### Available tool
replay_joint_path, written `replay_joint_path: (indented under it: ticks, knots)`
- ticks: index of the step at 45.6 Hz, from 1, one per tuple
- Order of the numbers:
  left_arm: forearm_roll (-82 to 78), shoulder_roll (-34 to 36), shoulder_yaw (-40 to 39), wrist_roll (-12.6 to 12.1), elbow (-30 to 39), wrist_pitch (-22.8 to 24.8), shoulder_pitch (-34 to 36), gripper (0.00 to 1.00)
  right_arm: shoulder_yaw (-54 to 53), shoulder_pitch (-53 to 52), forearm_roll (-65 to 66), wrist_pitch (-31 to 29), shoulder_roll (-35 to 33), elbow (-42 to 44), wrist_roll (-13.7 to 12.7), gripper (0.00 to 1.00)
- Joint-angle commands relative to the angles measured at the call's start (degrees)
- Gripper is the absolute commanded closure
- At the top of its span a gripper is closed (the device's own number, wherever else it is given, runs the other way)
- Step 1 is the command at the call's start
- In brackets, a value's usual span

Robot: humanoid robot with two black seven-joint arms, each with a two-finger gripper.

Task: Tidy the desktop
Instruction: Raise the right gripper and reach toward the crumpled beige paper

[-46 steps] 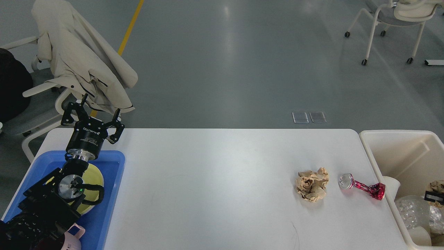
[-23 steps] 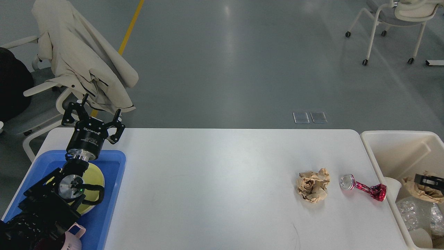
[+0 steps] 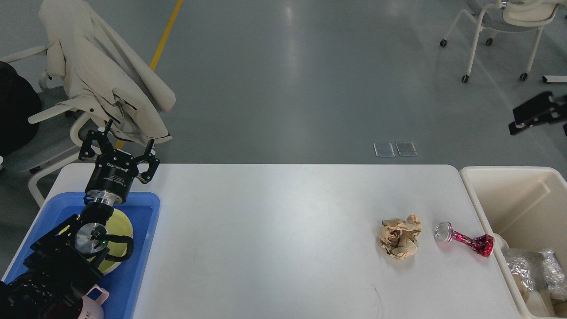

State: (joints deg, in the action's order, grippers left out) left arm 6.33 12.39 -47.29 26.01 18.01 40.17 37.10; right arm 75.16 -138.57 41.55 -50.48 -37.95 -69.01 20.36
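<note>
- The desktop (image 3: pixel 274 230) fills the lower middle of the head view, its far edge running across just below the grey floor, with a blue tray (image 3: pixel 141 266) on its left end and a cream bin (image 3: pixel 487 195) against its right end.
- The left gripper (image 3: pixel 118 144) stands above the far left corner of the desktop, beyond the tray; its fingers are spread wide apart and hold nothing.
- The left arm rises from the lower left corner over the tray, covering part of a yellow plate (image 3: pixel 122 223) lying in it.
- A pink object (image 3: pixel 95 296) shows at the tray's near end, partly hidden by the arm.
- The right gripper (image 3: pixel 538 113) shows at the right edge, high above the bin, dark and blurred; whether it is open or closed cannot be told, and nothing is seen in it.
- A crumpled brown paper ball (image 3: pixel 399 242) lies on the right part of the desktop.
- A red stemmed glass lies just right of the paper, apart from it, its far end close to the bin wall.
- Silvery foil (image 3: pixel 531 270) lies in the bin's near part.
- A chair draped with a beige coat (image 3: pixel 102 75) stands behind the left corner.
</note>
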Motion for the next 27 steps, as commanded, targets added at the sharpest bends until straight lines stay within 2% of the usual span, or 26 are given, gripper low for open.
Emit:
replay_joint_path:
  ticks: [1,6,10,20,27]
  knots:
    - [0.0,0.0,0.0,0.01,0.0,0.0,-0.01,0.0,-8.69,-17.86,0.02,-4.52,0.6,-4.38,1.79,0.0]
    - [0.0,0.0,0.0,0.01,0.0,0.0,-0.01,0.0,-15.82,-18.31,0.02,-4.52,-0.63,-4.56,1.61,0.0]
    - [0.0,0.0,0.0,0.01,0.0,0.0,-0.01,0.0,-16.8,-15.77,0.02,-4.52,-1.25,-4.47,0.91,0.0]
    - [0.0,0.0,0.0,0.01,0.0,0.0,-0.01,0.0,-13.03,7.59,-0.15,-4.52,-1.25,-2.28,-0.85,0.0]
    - [0.0,0.0,0.0,0.01,0.0,0.0,-0.01,0.0,-10.73,29.55,-0.68,17.93,1.12,-0.87,-3.13,0.0]
